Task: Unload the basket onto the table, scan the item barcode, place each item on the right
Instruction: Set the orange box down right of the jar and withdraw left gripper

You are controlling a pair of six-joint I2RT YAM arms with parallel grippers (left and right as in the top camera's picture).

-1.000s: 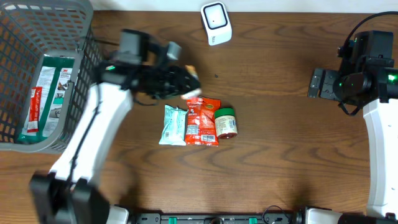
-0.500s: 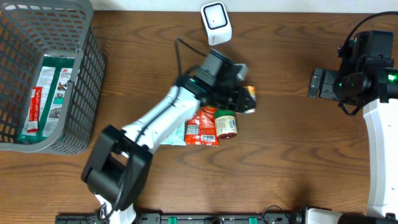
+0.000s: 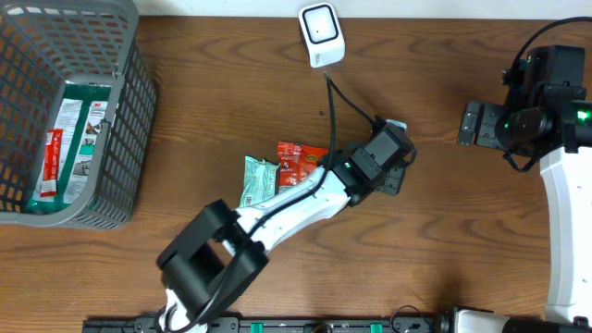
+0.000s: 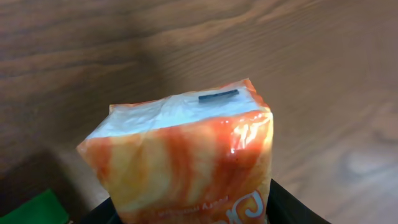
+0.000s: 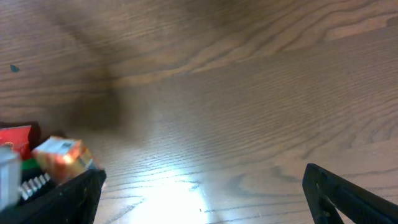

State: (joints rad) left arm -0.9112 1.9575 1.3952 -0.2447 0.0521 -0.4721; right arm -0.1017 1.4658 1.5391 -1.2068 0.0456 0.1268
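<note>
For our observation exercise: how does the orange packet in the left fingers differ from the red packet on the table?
The orange packet is gripped by the left gripper's fingers; the red packet lies flat on the table, ungripped. The orange packet is swirled orange and white; the red packet is mostly red. The orange packet is alone; the red packet lies beside a pale green packet. Both are small soft packs.
</note>
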